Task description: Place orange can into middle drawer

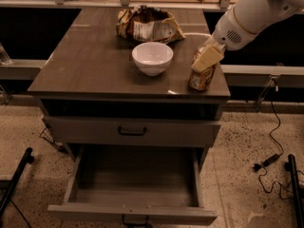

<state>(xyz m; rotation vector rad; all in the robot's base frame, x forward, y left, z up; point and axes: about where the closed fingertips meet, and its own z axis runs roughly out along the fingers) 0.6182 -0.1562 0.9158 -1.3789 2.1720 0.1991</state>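
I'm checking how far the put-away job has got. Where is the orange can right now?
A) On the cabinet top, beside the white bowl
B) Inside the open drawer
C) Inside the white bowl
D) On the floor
A: the orange can stands near the cabinet top's front corner, beside the white bowl, with the tool at its upper end, not in the open drawer below.
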